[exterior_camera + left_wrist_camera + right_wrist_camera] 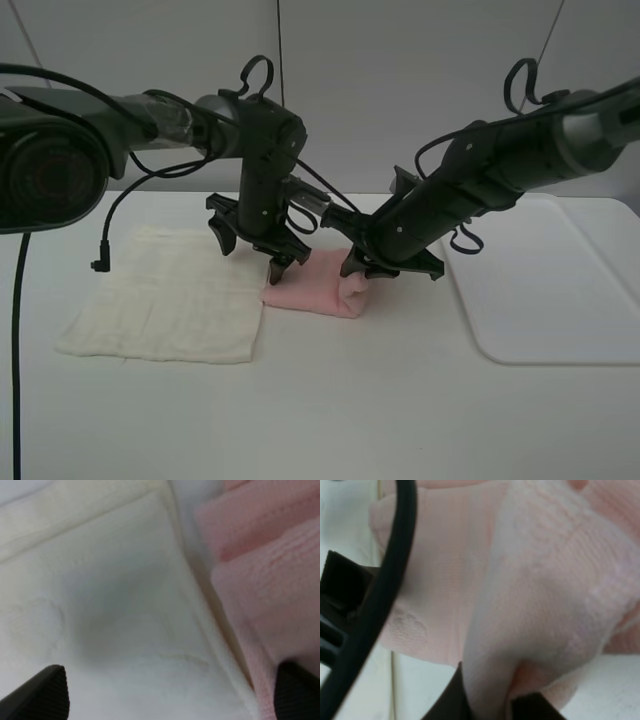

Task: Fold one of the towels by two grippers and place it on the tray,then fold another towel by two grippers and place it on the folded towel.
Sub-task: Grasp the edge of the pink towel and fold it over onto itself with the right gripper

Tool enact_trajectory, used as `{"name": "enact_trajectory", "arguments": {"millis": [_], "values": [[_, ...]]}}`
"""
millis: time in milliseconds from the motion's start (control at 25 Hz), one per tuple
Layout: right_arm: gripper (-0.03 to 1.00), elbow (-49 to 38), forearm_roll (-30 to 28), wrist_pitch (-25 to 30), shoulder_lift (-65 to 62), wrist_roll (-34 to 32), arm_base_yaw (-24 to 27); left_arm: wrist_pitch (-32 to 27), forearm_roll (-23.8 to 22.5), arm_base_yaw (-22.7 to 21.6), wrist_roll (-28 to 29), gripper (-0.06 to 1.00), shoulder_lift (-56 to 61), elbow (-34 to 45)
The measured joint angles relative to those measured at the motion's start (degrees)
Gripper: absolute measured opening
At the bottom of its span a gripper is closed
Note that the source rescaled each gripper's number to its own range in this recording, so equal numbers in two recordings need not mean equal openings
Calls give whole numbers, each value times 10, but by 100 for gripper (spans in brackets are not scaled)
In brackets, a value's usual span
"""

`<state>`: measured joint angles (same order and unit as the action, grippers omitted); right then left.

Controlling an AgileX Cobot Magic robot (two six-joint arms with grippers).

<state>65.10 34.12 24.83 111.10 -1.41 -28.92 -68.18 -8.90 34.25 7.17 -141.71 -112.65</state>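
Observation:
The pink towel (312, 286) lies folded into a thick bundle on the table, just right of the cream-white towel (165, 295), which is spread flat. My right gripper (357, 270) is shut on the bundle's right end. In the right wrist view a pink fold (540, 605) rises from between the pinching fingers of the right gripper (492, 702). My left gripper (252, 256) hangs open over the seam where the two towels meet. Its view shows the left gripper (170, 700) with cream cloth (110, 610) under one finger and the pink edge (270, 580) by the other. The white tray (560, 290) sits at the right.
A black cable (385, 580) crosses the right wrist view in front of the pink towel. Both arms lean in over the middle of the white table (330, 410). A dark camera housing (45, 165) juts in at the left edge.

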Motion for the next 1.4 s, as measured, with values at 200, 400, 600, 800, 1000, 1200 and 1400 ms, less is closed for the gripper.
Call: {"name": "enact_trajectory", "arguments": {"millis": [200, 400, 600, 800, 1000, 1200, 1400], "values": [[2, 0, 0, 0, 0, 1, -1, 4, 24, -1, -12, 100, -1, -1], [2, 0, 0, -12, 0, 1, -13, 5, 29, -1, -14, 100, -1, -1], [2, 0, 4, -21, 2, 1, -18, 5, 37, -1, -14, 100, -1, -1], [2, 0, 13, -25, 22, 1, -20, 5, 41, -1, -15, 100, -1, -1], [2, 4, 20, -30, 37, 1, -20, 5, 44, -1, -15, 100, -1, -1], [2, 26, 20, -26, 46, 1, -23, 5, 47, -1, -15, 100, -1, -1], [2, 33, 19, -38, 47, 1, -43, 5, 48, -1, -15, 100, -1, -1]]}}
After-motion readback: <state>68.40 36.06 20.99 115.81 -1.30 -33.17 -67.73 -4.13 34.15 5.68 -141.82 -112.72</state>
